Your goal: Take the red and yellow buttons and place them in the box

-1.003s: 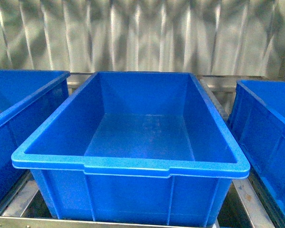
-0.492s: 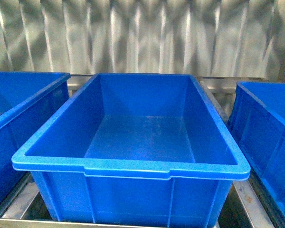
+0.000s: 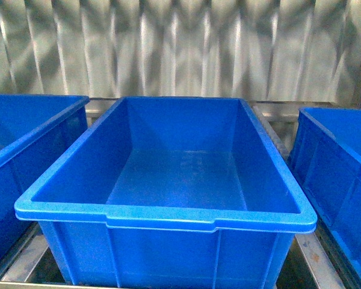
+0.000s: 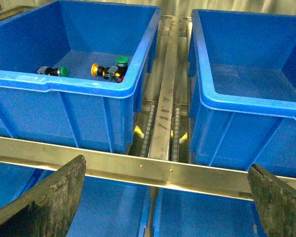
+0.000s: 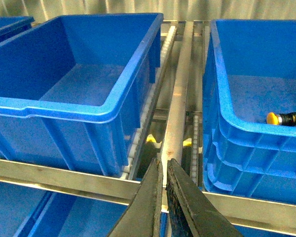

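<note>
In the left wrist view, a yellow button point(image 4: 95, 69) lies in the left blue bin point(image 4: 84, 88), next to green-capped ones point(image 4: 122, 60). A speck of red point(image 4: 121, 79) shows beside them. My left gripper point(image 4: 165, 195) hangs open and empty below a metal rail, well short of that bin. The right wrist view shows another yellow button point(image 5: 273, 118) lying in the right-hand bin point(image 5: 246, 126). My right gripper point(image 5: 164, 165) is shut on nothing, over the gap between bins. The middle blue box point(image 3: 162, 217) in the front view is empty. Neither gripper shows there.
Blue bins flank the middle box at left point(image 3: 24, 144) and right point(image 3: 337, 156). A metal cross rail point(image 4: 153, 165) and a roller track point(image 5: 180, 106) run between the bins. More blue bins sit on a lower level point(image 4: 113, 207). A corrugated metal wall point(image 3: 180, 48) stands behind.
The middle box sits slightly lower in the front view than a second ago. So do the side bins and rails.
</note>
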Robot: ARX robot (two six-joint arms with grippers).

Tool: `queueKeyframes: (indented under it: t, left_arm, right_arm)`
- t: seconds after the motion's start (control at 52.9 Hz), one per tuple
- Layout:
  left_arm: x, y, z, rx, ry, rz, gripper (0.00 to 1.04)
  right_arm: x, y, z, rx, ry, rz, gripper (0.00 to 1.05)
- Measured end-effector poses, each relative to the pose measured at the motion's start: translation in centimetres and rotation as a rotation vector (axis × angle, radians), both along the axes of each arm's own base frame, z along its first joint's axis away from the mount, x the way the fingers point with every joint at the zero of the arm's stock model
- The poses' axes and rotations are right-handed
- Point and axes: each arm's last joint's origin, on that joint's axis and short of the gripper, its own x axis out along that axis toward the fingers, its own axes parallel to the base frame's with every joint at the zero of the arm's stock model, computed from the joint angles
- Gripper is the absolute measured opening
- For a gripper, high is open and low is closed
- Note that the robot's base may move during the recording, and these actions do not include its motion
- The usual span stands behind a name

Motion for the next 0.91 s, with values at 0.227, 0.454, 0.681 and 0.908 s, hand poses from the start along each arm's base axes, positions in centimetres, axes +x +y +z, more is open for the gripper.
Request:
queueKeyframes:
  t: [0.227,0.454,0.681,0.908]
  left_arm:
    - [0.0,0.0,0.0,0.0,0.0,0.0,0.97]
    - [0.0,0.0,0.0,0.0,0.0,0.0,0.97]
    - [0.0,0.0,0.0,0.0,0.0,0.0,0.97]
    - [0.0,0.0,0.0,0.0,0.0,0.0,0.97]
  right_arm:
    - [-1.2,0.0,-0.3,0.0,0.014,0.0,0.04]
    - [-1.3,0.0,-0.3,0.0,0.006,0.0,0.04]
    - [-1.3,0.0,-0.3,-0.001,0.004,0.0,0.3]
    - [-1.3,0.0,-0.3,-0.001,0.003,0.0,0.69]
